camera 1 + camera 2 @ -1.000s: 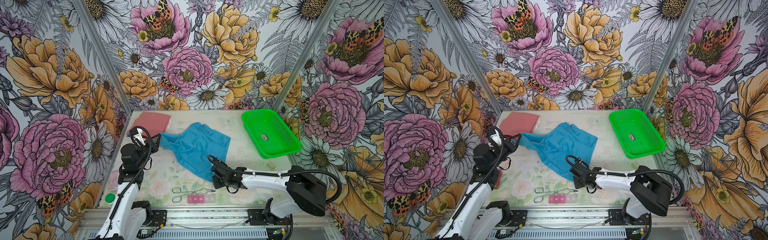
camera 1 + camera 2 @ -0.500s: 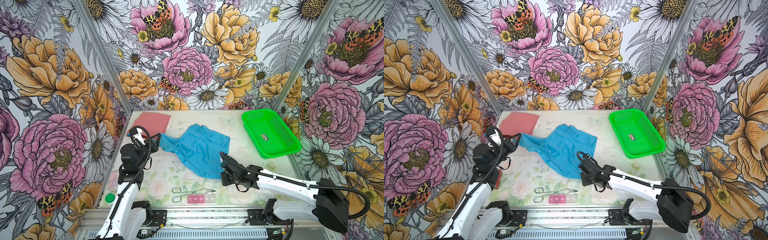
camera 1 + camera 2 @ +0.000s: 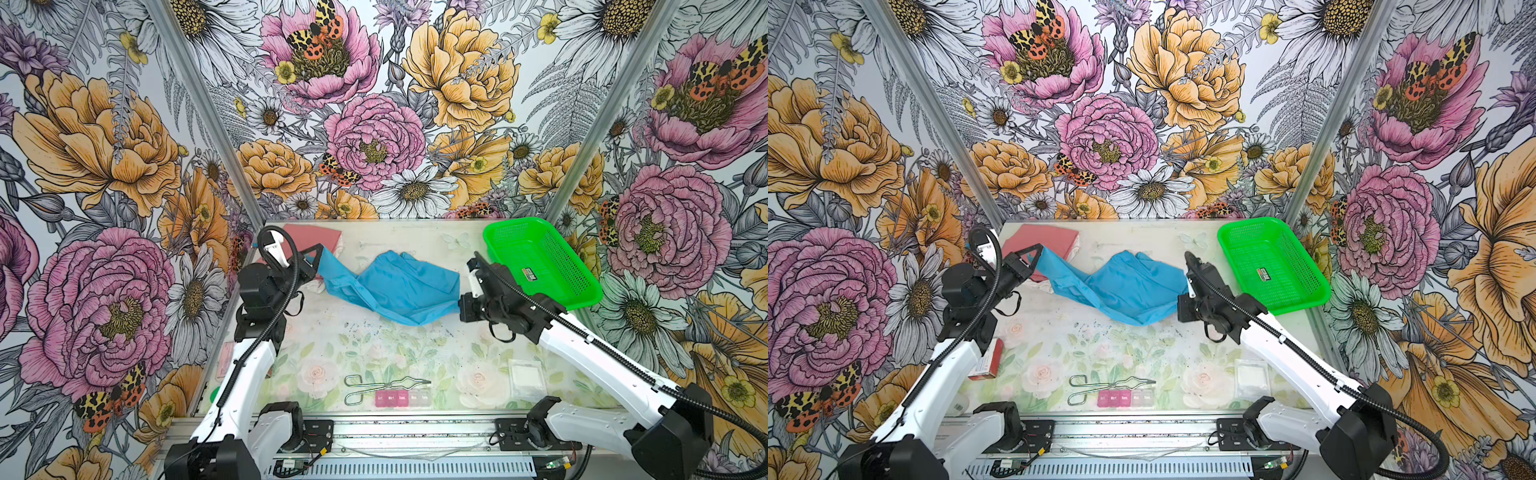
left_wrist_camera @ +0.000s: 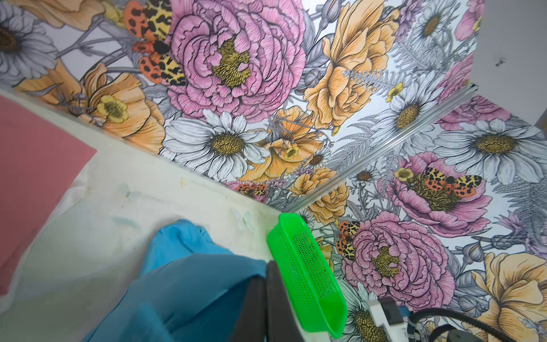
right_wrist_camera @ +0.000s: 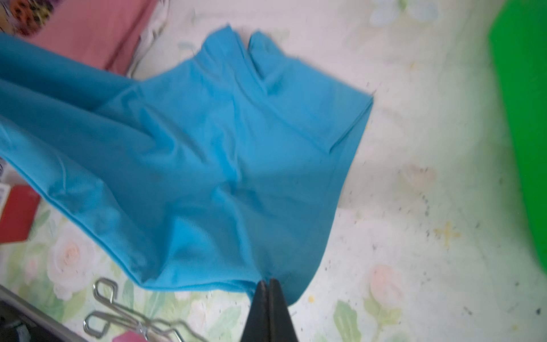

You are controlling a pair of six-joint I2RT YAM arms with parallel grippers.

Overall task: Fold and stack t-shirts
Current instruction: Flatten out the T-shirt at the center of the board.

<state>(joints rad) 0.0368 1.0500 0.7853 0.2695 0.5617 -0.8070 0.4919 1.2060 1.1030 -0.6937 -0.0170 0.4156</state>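
Top view — right pincer (image 3: 460, 303) pulled blue t-shirt (image 3: 399, 286) upward.

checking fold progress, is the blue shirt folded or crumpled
Crumpled, not folded: the blue shirt stretches wrinkled between the left end effector and right end effector, both shut on it.
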